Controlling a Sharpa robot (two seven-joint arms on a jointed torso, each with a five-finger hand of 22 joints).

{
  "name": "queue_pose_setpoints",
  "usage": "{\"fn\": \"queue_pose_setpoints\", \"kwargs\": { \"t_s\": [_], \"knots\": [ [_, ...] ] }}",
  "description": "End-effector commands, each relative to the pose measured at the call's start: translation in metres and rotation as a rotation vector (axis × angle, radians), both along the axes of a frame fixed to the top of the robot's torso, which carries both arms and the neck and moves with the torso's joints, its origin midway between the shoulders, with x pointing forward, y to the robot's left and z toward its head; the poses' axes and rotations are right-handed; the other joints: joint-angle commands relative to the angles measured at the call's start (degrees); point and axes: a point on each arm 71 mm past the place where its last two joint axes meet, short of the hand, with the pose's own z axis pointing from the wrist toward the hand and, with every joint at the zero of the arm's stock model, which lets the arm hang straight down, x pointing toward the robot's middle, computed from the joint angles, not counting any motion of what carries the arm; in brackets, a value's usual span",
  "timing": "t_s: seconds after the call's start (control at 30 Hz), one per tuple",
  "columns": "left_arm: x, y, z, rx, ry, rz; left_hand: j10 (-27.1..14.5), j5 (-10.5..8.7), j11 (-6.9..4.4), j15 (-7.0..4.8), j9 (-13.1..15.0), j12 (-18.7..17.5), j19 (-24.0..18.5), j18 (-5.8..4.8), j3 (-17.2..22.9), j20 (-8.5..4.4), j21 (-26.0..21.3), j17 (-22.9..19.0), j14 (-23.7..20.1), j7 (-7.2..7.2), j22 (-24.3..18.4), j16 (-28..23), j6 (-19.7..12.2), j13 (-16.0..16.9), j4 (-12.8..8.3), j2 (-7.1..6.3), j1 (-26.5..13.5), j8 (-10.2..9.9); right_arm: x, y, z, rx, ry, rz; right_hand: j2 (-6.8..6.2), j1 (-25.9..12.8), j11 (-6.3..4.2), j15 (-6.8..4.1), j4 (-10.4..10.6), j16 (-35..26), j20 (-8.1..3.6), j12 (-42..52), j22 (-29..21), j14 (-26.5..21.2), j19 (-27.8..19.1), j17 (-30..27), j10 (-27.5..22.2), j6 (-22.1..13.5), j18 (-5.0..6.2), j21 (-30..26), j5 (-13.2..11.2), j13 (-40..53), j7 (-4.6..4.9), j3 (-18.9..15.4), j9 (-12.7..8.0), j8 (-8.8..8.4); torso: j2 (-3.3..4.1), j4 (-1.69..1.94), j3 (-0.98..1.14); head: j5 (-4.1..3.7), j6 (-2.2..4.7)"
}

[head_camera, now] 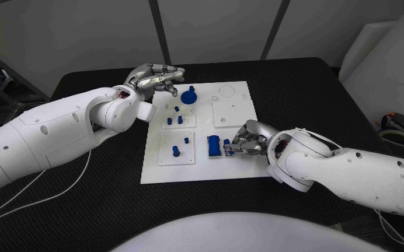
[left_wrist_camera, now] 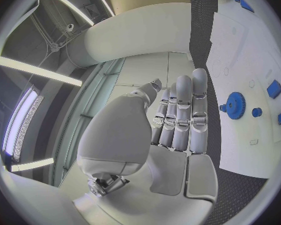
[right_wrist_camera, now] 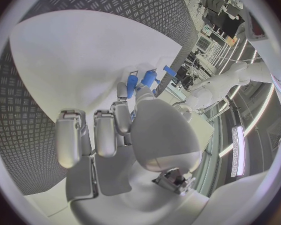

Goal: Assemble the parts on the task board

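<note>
Right now my right hand [head_camera: 247, 139] is raised over the task board [head_camera: 236, 167], fingers above a blue block [head_camera: 215, 146]; whether it grips anything, I cannot tell. My left hand [head_camera: 156, 80] hovers at the board's far edge, fingers nearly straight and empty, just beside the blue gear [head_camera: 188, 96]. A glancing touch could tip that block or nudge neighbouring pegs [head_camera: 174, 151].

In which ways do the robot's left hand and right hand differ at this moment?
The silver left hand is at the far left edge of the white task board, holding nothing, fingers straight together in its wrist view; the silver right hand is at the board's near right part, fingers above small blue parts. Both are over the board.
</note>
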Motion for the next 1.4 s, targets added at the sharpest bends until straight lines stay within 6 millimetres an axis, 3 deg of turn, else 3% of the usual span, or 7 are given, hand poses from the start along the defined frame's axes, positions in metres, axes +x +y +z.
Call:
{"fn": "queue_pose_setpoints", "kwargs": {
  "t_s": [0.03,0.2,0.63,0.77,0.9,1.03,1.4],
  "knots": [
    [0.0,-0.0018,0.0011,-0.008,0.0,-0.014,-0.21,-0.19,-0.05,-0.01,-0.06,0.22,0.1,-1.06,-0.23,0.28,-0.26,-0.05,-0.52,0.0,-0.05,0.03,-0.46,0.09,-0.15,0.4,0.09,0.22,-0.0012,0.004,0.0003,0.006,0.008,0.02,0.0,-1.71,0.06,-0.26,-0.06,0.18,-0.37,0.44,12.16,3.69,3.14,2.63,0.21,0.11,-0.7,0.29,-1.49,-4.45,0.26,-1.19,0.18,0.27,0.02,0.01,0.01,0.03,-0.1],
    [0.0005,-0.0011,0.0007,-0.007,0.001,-0.012,-0.21,-0.19,-0.05,-0.01,-0.06,0.22,0.1,-1.06,-0.23,0.28,-0.26,-0.05,-0.52,0.0,-0.05,0.03,-0.46,0.09,-0.15,0.4,0.09,0.22,-0.0013,0.0052,0.0004,0.014,0.008,0.026,-0.04,-3.58,0.03,-0.28,-0.07,0.21,-0.36,0.54,12.15,3.71,3.12,2.7,0.27,0.06,-0.69,0.25,-4.06,-4.32,0.2,-2.96,0.59,0.5,-0.05,0.03,0.02,0.12,-0.23],
    [0.0007,-0.0014,0.0005,-0.007,0.002,-0.013,-0.29,-0.2,-0.03,0.0,-0.07,0.26,0.09,-1.06,-0.24,0.29,-0.29,-0.08,-0.56,0.03,-0.08,0.03,-0.52,0.1,-0.16,0.4,0.11,0.24,-0.0013,0.0046,0.0007,0.02,0.005,0.027,0.45,-4.46,-0.04,-0.33,-0.26,0.22,-0.39,0.57,12.13,3.72,3.09,2.75,0.3,0.01,-0.68,0.2,-4.87,-4.24,0.1,-4.04,0.97,0.73,-0.07,-0.05,0.01,0.13,-0.03],
    [0.0008,-0.0012,0.0004,-0.006,0.002,-0.013,-0.29,-0.2,-0.03,0.0,-0.07,0.26,0.09,-1.06,-0.24,0.29,-0.29,-0.08,-0.56,0.03,-0.08,0.03,-0.52,0.1,-0.16,0.4,0.11,0.24,-0.0012,0.0031,0.0,0.013,0.009,0.036,0.39,0.34,-0.27,-0.53,-2.99,0.18,-0.53,0.5,12.11,3.71,3.05,2.72,0.23,-0.2,-0.66,0.16,-5.41,-4.22,-0.11,-3.2,1.36,0.95,-0.07,-0.01,0.01,0.07,0.05],
    [0.0008,-0.0015,0.0004,-0.007,0.002,-0.014,-0.29,-0.2,-0.03,0.0,-0.07,0.26,0.09,-1.06,-0.24,0.29,-0.29,-0.08,-0.56,0.03,-0.08,0.03,-0.52,0.1,-0.16,0.4,0.11,0.24,-0.0013,0.0036,-0.001,0.004,0.016,0.053,0.39,4.07,-0.32,-0.61,-5.32,0.22,-0.66,0.41,12.07,3.72,3.01,2.83,0.16,-0.34,-0.65,0.09,-9.5,-4.21,-0.15,-2.53,1.68,1.13,-0.02,0.0,0.02,0.07,0.08],
    [0.0008,-0.0017,0.0004,-0.007,0.002,-0.014,-0.29,-0.2,-0.03,0.0,-0.07,0.26,0.09,-1.06,-0.24,0.29,-0.29,-0.08,-0.56,0.03,-0.08,0.03,-0.52,0.1,-0.16,0.4,0.11,0.24,-0.0002,0.0033,-0.0021,-0.01,0.015,0.061,0.47,5.65,-0.36,-0.62,-6.39,0.28,-0.67,0.38,12.06,3.74,2.98,2.94,0.16,-0.4,-0.64,0.06,-11.15,-4.19,-0.2,-2.24,1.86,1.21,-0.02,-0.01,0.03,0.06,0.05],
    [0.0009,-0.0014,0.0003,-0.006,0.002,-0.013,-0.29,-0.2,-0.03,0.0,-0.07,0.26,0.09,-1.06,-0.24,0.29,-0.29,-0.08,-0.56,0.03,-0.08,0.03,-0.52,0.1,-0.16,0.4,0.11,0.24,0.0057,-0.0022,-0.0057,-0.042,-0.001,0.047,1.04,7.06,-0.51,-0.7,-7.28,0.31,-0.73,0.45,12.14,3.75,3.05,3.02,0.22,-0.19,-0.67,0.13,-11.44,-4.1,-0.39,-1.74,2.07,1.45,0.0,-0.01,0.03,0.02,-0.08]
  ]
}}
